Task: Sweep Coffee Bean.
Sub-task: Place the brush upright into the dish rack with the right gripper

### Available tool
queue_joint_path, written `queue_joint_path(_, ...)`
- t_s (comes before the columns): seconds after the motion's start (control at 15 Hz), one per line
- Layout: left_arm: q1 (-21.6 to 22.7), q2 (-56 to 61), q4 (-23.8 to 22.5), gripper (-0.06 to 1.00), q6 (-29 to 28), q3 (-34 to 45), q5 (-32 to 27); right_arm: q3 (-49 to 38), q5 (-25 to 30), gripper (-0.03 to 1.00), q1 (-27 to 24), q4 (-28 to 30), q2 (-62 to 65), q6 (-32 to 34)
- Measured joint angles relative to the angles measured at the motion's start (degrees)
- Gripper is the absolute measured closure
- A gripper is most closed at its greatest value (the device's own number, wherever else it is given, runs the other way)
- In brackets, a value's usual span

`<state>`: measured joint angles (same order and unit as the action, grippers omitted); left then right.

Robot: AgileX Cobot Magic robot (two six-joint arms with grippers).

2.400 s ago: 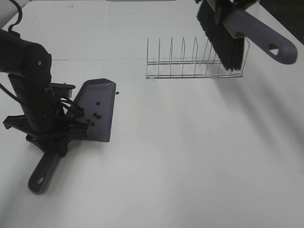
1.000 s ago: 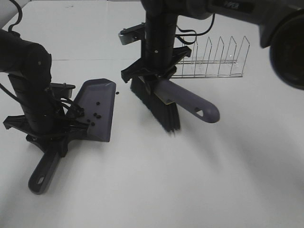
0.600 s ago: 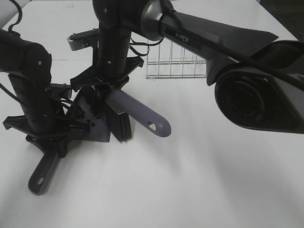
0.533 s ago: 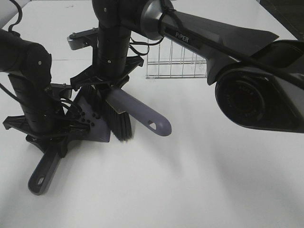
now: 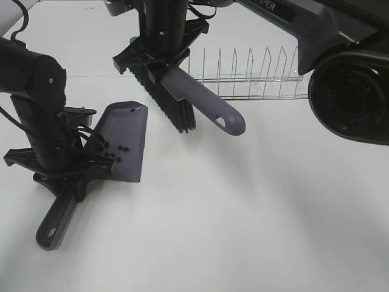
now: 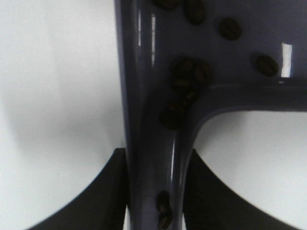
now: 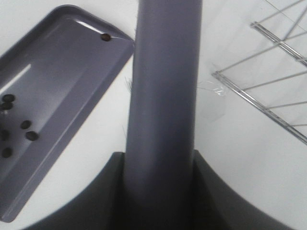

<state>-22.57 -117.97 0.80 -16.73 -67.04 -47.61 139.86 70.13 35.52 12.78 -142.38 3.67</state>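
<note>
The grey-purple dustpan (image 5: 124,140) lies on the white table at the left. My left gripper (image 5: 65,173) is shut on the dustpan's handle (image 6: 153,158), with a finger (image 6: 108,191) on each side. Several coffee beans (image 5: 115,152) lie inside the pan near its back wall (image 6: 184,79), and one bean (image 7: 105,37) sits just inside the front lip. My right gripper (image 5: 161,52) is shut on the brush (image 5: 203,103) and holds it above the table, right of the pan and apart from it. The black bristles (image 5: 170,106) hang down. The brush handle (image 7: 165,86) runs down the middle of the right wrist view.
A wire rack (image 5: 249,79) stands behind the brush at the back right; it also shows in the right wrist view (image 7: 278,96). The right arm's large body (image 5: 346,91) hangs over the right side. The dustpan's handle end (image 5: 51,228) points toward the front left.
The brush came down from the back right, swept against the pan's lip, then lifted up and away to the right. The stray bean beside the pan now lies inside its lip. The left arm stayed still.
</note>
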Motion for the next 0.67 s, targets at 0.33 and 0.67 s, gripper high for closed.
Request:
queue_joint_path(0.33,0.0,0.0,0.0,0.68,0.0,0.0,-0.06,-0.23,0.17,0.69,-5.96,0.11,1.55,-0.34)
queue_joint_path(0.67,0.0,0.0,0.0,0.68,0.0,0.0,-0.06,-0.29,0.57,0.69,-10.71,-0.29,1.83,-1.55)
